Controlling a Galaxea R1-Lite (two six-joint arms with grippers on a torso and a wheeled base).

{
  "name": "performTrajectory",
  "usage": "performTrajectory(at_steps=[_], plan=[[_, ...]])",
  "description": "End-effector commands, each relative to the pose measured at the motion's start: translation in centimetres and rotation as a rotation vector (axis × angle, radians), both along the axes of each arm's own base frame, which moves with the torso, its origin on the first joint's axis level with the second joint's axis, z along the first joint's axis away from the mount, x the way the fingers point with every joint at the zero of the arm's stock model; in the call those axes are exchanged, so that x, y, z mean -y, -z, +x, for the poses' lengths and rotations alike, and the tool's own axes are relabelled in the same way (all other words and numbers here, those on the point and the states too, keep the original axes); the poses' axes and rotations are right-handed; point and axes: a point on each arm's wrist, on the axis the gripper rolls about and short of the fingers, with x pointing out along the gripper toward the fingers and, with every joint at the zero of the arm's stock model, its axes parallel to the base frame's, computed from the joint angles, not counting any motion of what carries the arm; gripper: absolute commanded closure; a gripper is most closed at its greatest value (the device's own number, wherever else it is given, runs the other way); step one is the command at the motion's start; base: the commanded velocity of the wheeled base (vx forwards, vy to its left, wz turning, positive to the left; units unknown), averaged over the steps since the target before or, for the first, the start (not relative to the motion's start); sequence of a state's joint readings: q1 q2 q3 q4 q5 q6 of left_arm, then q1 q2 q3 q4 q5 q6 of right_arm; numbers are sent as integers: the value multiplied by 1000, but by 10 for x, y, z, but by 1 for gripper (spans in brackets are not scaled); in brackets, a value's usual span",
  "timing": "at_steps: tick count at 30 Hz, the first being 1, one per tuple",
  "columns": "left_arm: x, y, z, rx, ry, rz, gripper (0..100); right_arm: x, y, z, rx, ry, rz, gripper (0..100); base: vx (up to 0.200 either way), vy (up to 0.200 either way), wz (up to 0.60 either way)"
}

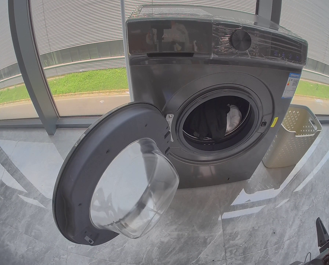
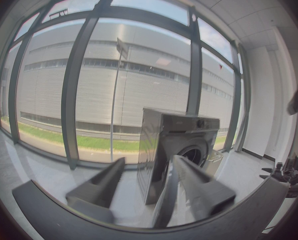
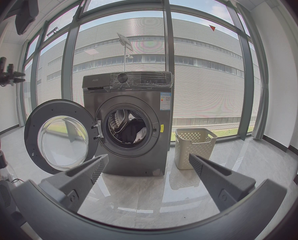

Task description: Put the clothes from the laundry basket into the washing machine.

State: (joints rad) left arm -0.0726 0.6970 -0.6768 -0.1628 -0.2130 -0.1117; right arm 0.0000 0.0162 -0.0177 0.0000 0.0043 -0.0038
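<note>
Nearest to me as I watch remotely, the right end effector [image 3: 147,157] holds its two dark, wedge-shaped fingers [image 3: 85,175] spread wide with nothing between them, ribbed on their inner faces. It is low and level, aimed squarely at the front of the machine. The left end effector [image 2: 149,159] is likewise parted and empty, its ribbed grey prongs pointing at the machine from off the hinge side.

Below them runs the floor [image 1: 208,221], polished grey marble-look tile with pale veins and bright window reflections.

Next comes the round door [image 1: 78,173], swung fully open to the machine's left on its hinge. It has a matte grey rim and a clear, bulging glass bowl [image 1: 135,188].

Behind it stands the washing machine [image 1: 153,81], a boxy dark-grey metal front-loader with a glossy top panel under plastic film and a round black knob. The clothes [image 1: 210,120] lie inside its drum as a crumpled dark heap, with a white piece at the right side. They are well apart from both end effectors, which are back across open floor.

Just beside the machine's right flank sits the laundry basket [image 1: 295,137], cream plastic, rectangular, with perforated walls. I cannot tell from here what it holds.

Farthest back, tall window panes [image 1: 79,37] in grey frames show grass and a ribbed building.
</note>
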Motion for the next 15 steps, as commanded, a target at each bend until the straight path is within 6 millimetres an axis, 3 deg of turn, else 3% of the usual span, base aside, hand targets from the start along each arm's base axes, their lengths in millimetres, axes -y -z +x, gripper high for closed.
performTrajectory(at_steps=[1, 6, 10, 15], plan=[[-13, 51, 105, -330, -115, 33, 100, 0, 5, 0, -6, 0, 1, 0, 0, 0, 0], [-24, 77, 109, -276, -67, 77, 100, 0, 5, 0, -6, 0, -1, 0, 0, 0, 0], [-32, 83, 111, -273, -34, 124, 100, 0, 5, 0, -6, 0, -1, 0, 0, 0, 0], [-25, 80, 100, -214, 264, 125, 100, 0, 5, 0, -6, 0, -1, 0, 0, 0, 0]])
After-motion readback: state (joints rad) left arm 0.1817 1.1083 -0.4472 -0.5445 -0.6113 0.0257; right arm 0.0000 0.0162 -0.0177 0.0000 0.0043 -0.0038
